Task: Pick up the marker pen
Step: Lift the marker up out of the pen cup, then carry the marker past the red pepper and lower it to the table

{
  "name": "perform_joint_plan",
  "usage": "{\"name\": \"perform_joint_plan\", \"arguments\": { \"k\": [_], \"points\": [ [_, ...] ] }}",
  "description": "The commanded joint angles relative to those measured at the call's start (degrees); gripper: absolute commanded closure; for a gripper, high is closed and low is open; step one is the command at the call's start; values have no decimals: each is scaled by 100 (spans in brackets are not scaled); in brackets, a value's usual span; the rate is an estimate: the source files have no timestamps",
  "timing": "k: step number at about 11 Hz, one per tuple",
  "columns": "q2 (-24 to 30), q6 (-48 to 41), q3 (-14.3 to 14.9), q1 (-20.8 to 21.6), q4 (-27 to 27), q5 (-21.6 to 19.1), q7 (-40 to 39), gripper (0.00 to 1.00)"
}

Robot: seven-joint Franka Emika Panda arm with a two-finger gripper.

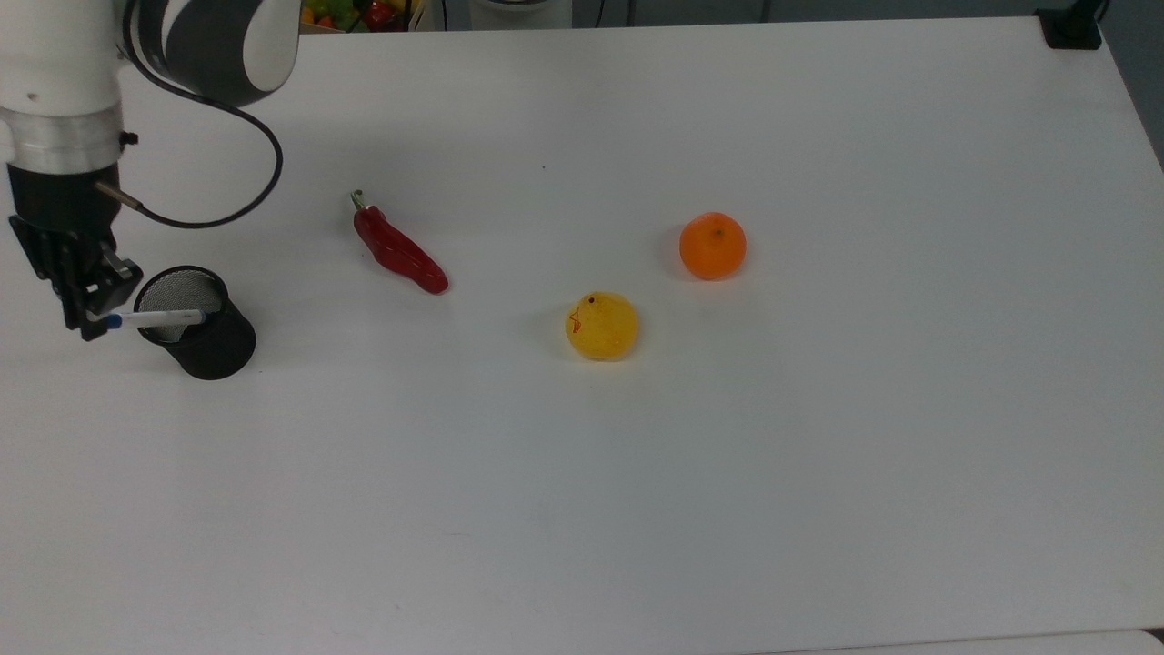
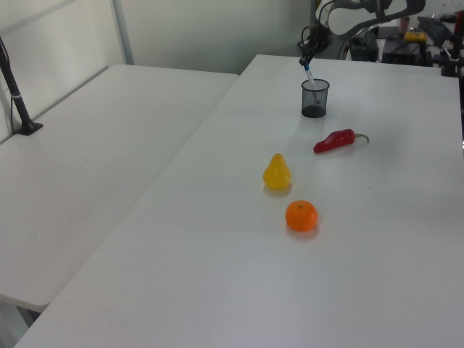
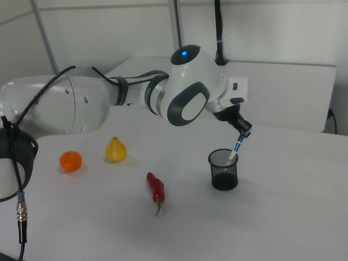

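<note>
The marker pen is a slim white barrel with a blue cap, and my gripper is shut on its capped end. Its lower end still reaches into the black mesh cup at the top view's left. In the right view the marker pen slants up out of the cup to my gripper. In the left view the pen rises from the cup toward my gripper.
On the white table lie a red chilli, a yellow pear and an orange, all to the top view's right of the cup. A second table stands on the left view's left.
</note>
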State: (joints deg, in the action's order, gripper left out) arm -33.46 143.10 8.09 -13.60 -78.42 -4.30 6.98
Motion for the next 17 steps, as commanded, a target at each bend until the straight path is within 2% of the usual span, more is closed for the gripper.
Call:
{"name": "perform_joint_plan", "arguments": {
  "k": [1, 5, 7, 11, 14, 17],
  "points": [
    [531, -255, 43, -133, -86, -175, 75, 100],
    [1120, -870, 44, -108, -130, -746, 84, 100],
    [1507, -1570, 52, -55, -174, -1185, 75, 100],
    [2035, -2521, 52, 533, -657, -1240, 14, 100],
    [2071, -3129, 61, 963, -727, -1222, -205, 100],
    [2098, -3585, 61, 1210, -816, -1152, -548, 100]
  ]
}}
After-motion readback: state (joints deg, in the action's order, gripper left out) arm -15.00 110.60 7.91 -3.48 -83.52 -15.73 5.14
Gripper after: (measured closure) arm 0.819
